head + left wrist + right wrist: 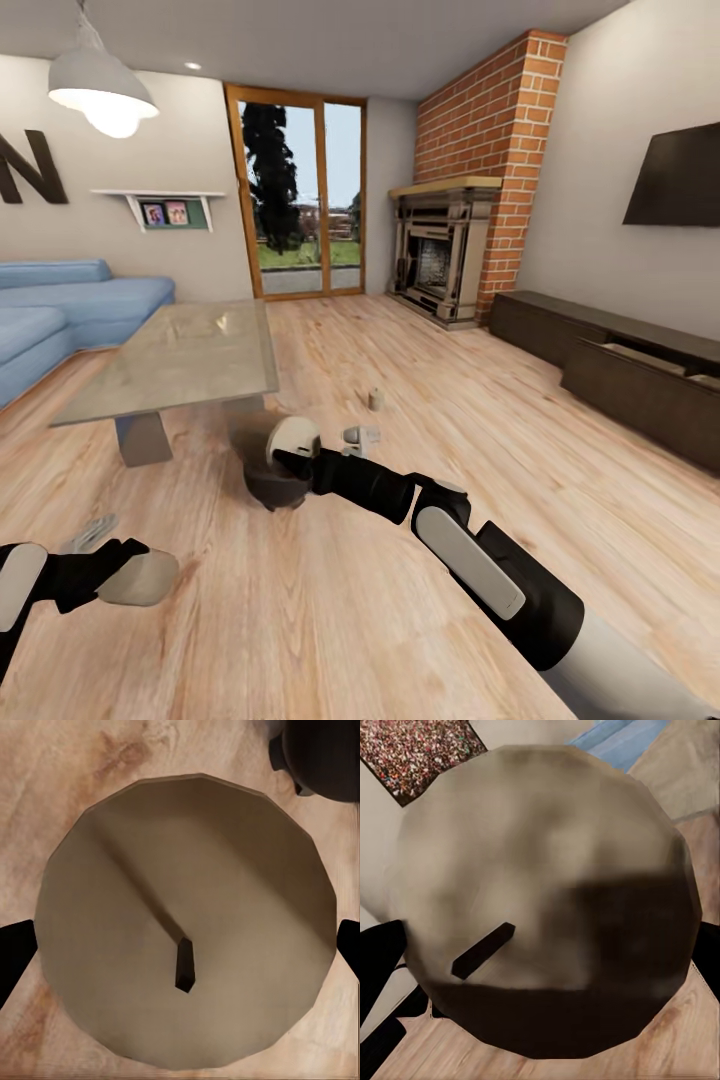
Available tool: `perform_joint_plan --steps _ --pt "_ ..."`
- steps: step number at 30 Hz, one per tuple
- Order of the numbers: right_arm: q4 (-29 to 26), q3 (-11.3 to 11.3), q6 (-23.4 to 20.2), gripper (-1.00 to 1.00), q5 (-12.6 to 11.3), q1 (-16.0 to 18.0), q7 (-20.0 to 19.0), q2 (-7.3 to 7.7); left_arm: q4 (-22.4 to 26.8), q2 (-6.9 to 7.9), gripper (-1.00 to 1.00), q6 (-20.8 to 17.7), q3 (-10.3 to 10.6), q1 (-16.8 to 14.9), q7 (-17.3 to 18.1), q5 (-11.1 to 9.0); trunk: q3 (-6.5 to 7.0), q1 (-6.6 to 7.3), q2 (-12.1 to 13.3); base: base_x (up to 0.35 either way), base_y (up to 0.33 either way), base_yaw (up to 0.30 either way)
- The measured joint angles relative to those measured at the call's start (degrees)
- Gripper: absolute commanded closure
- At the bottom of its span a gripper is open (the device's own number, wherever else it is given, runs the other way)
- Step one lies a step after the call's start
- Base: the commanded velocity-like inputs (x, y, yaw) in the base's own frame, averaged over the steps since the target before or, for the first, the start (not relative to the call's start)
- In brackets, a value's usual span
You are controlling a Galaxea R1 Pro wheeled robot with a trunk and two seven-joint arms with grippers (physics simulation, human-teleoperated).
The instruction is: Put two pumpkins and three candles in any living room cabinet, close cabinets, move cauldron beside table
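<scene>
My left gripper [135,580] is shut on a pale beige candle [187,922], low over the floor at the near left; its black fingers [15,960] press both sides. My right gripper [300,452] is shut on a second candle [547,892], held just above the black cauldron [272,490], which stands on the floor in front of the grey-topped table [180,355]. A third candle [377,398] stands on the floor beyond. The dark brown cabinet [610,380] runs along the right wall with one drawer [645,355] open. The pumpkins are out of view.
A blue sofa [60,300] sits at the left behind the table. A brick fireplace [445,250] and a glass door [295,195] are at the back. Wooden floor [480,440] stretches between the cauldron and the cabinet. A black rounded shape [322,757] edges the left wrist view.
</scene>
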State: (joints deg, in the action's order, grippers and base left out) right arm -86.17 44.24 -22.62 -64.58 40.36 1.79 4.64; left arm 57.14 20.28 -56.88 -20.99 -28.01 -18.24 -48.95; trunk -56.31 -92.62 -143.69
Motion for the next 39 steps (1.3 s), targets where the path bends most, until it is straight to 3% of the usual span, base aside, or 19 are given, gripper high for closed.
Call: perform_joint_plan --steps 22,31,39 --pt "0.1 0.0 0.0 1.0 0.0 0.0 0.0 0.0 0.0 -0.16 1.0 0.0 0.5 0.0 0.0 0.0 1.21 0.01 0.0 -0.005 -0.003 -0.25" --pt "0.1 0.0 0.0 1.0 0.0 0.0 0.0 0.0 0.1 -0.88 1.0 0.0 0.6 0.0 0.0 0.0 1.71 0.01 0.0 0.0 0.0 -0.25" --pt "0.3 0.0 -0.1 1.0 0.2 0.0 0.2 -0.02 0.1 -0.99 1.0 0.0 2.2 0.0 0.2 -0.4 2.15 0.01 0.0 0.0 0.0 -0.25"
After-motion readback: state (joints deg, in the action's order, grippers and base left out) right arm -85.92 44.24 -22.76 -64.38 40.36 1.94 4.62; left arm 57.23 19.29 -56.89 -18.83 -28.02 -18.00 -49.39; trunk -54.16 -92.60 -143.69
